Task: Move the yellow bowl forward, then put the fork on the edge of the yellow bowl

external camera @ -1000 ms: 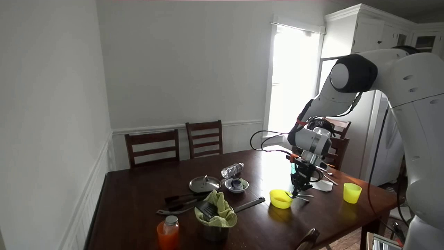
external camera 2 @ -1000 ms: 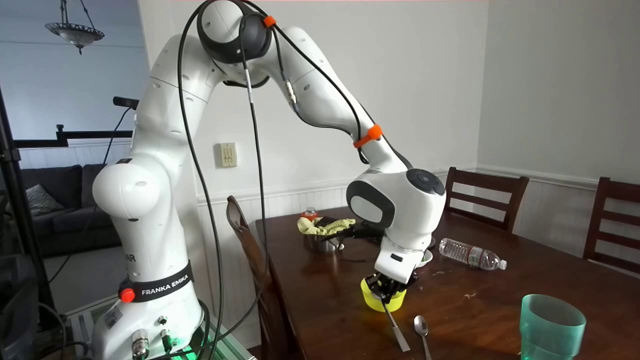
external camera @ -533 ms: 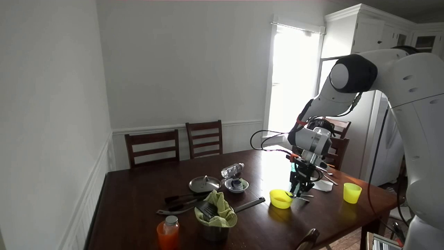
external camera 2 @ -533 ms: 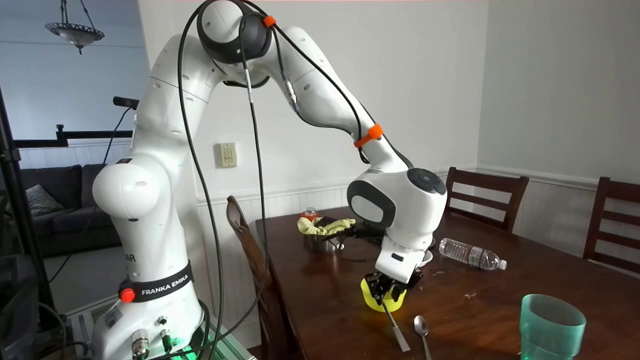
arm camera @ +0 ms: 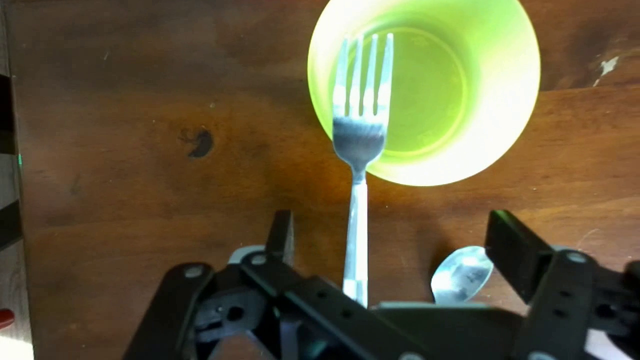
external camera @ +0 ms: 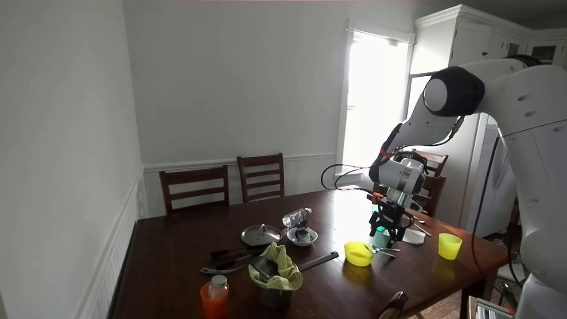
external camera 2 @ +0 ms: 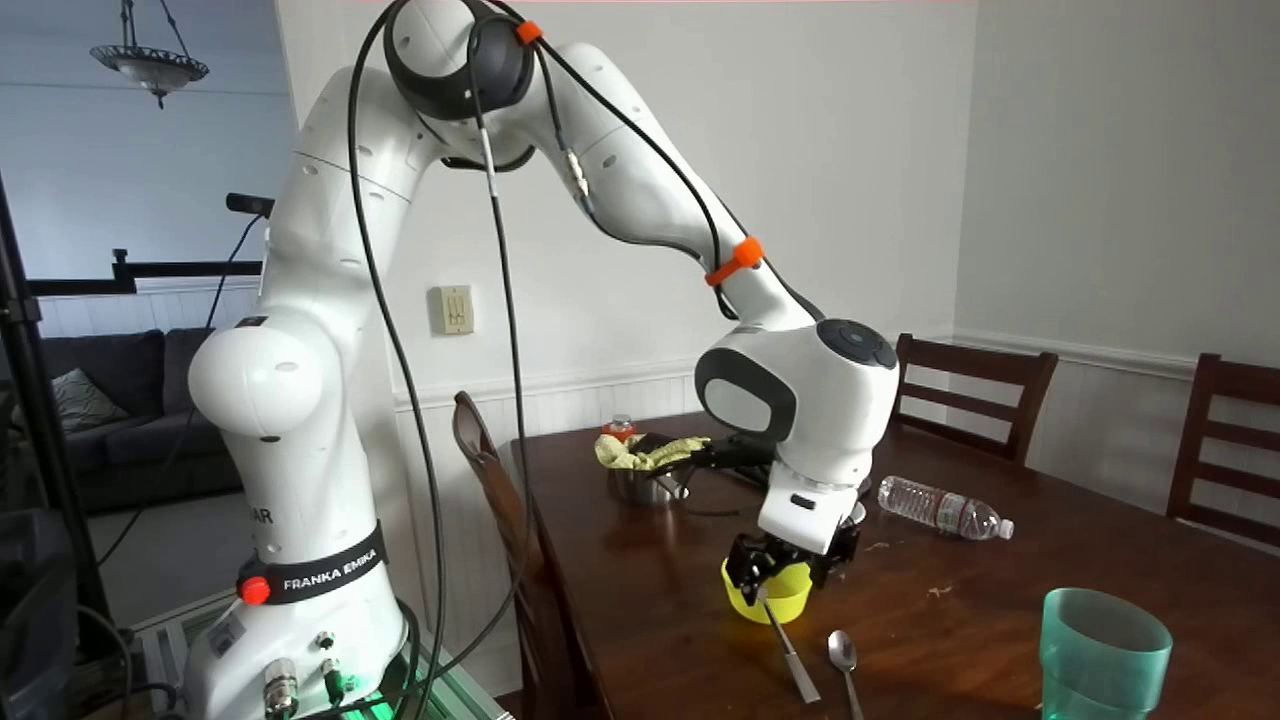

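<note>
My fingers (arm camera: pixel 517 257) are wide apart, nothing gripped. Fork (arm camera: pixel 359 140) lies over the rim of the yellow bowl (arm camera: pixel 502 100), tines inside, handle out. Should be stiff, light, slick: pinch mid-handle. Bowl likely skids easily. Pot (external camera: pixel 274 299) holds cloth (external camera: pixel 279 254), spatula (external camera: pixel 265 268); orange cup (external camera: pixel 211 309), capped bottle (external camera: pixel 218 290).

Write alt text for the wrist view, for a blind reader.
A silver fork rests on the edge of a yellow bowl, tines inside, handle running down toward the open gripper. A partly hidden spoon lies on the wooden table.
</note>
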Tool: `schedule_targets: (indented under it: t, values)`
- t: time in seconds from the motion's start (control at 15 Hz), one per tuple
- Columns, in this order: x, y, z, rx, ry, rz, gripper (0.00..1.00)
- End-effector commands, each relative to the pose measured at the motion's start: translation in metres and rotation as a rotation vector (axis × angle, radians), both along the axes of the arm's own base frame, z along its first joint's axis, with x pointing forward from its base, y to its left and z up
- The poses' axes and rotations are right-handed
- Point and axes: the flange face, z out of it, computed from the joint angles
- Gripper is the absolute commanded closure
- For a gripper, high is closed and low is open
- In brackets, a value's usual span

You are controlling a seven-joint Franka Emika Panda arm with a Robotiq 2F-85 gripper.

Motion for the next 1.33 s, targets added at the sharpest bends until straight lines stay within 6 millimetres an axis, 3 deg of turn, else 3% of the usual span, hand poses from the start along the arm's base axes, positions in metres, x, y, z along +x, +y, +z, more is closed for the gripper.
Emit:
schedule_targets:
  t: [0.0, 0.53, 1.0, 1.27]
  values:
    - [-0.009, 0.001, 0.031, -0.027, 0.020, 0.031, 0.00]
    - [-0.004, 0.011, 0.091, -0.159, 0.166, 0.282, 0.00]
    - [0.007, 0.046, 0.136, -0.311, 0.167, 0.572, 0.00]
    - [0.007, 0.068, 0.152, -0.357, 0.139, 0.688, 0.00]
